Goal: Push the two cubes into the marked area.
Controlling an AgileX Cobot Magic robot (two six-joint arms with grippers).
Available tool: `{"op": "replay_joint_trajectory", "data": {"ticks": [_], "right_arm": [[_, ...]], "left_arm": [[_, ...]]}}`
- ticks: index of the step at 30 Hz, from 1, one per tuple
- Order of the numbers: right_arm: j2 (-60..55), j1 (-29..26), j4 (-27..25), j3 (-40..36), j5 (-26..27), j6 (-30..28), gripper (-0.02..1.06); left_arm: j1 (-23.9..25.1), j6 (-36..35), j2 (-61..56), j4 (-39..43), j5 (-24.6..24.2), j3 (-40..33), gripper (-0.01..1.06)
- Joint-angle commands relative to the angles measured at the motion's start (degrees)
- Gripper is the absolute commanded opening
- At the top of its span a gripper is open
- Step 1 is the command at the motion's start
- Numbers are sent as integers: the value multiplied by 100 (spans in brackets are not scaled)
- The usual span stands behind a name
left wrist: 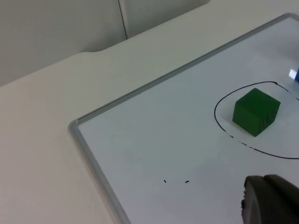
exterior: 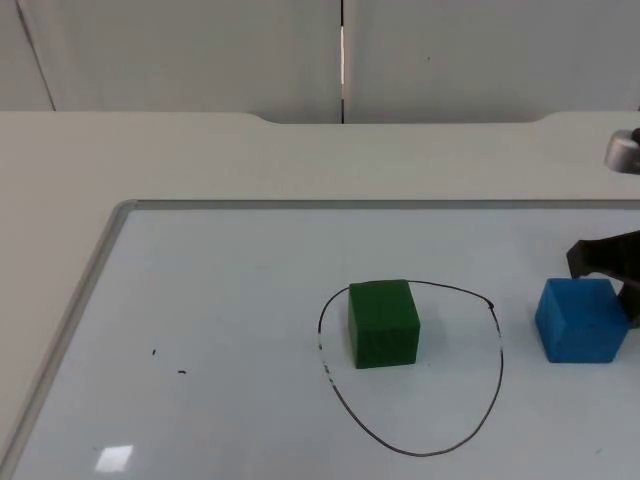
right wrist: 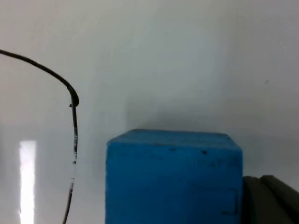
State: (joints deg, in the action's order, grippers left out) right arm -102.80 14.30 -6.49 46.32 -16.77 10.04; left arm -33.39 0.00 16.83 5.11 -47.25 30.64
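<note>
Left gripper (left wrist: 271,200) waiting off the whiteboard (exterior: 200,330), fingers shut. Green cube (exterior: 383,322) already inside the drawn loop (exterior: 497,375), toward its 11 o'clock. Blue cube (exterior: 581,319) just outside the loop at 3 o'clock, right gripper (exterior: 612,262) touching its far right side, fingers shut. Second push in hand; next calls for a steady shove toward 9 o'clock, likely

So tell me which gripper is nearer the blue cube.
Right. The right gripper sits right at the blue cube, on its far right side, away from the drawn ring. The left gripper hangs well off, with the green cube ahead of it.
</note>
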Motion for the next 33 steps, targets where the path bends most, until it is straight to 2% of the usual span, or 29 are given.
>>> {"op": "replay_joint_trajectory", "data": {"ticks": [1, 7, 13, 25, 30, 33], "right_arm": [[16, 32, -32, -8, -22, 27, 0], [16, 106, -32, -8, -60, 173, 0], [16, 375, -32, -8, 172, 308, 0], [16, 420, -33, -8, 112, 508, 0], [16, 645, -34, -8, 369, 579, 0], [16, 645, -34, -8, 345, 630, 0]], "left_arm": [[16, -46, -17, -10, 6, -17, 0], [16, -46, -17, -10, 6, -17, 0], [16, -46, -17, -10, 6, -17, 0], [16, -46, -17, -10, 6, -17, 0], [16, -46, -17, -10, 7, -17, 0], [16, -46, -17, -10, 7, -17, 0]]}}
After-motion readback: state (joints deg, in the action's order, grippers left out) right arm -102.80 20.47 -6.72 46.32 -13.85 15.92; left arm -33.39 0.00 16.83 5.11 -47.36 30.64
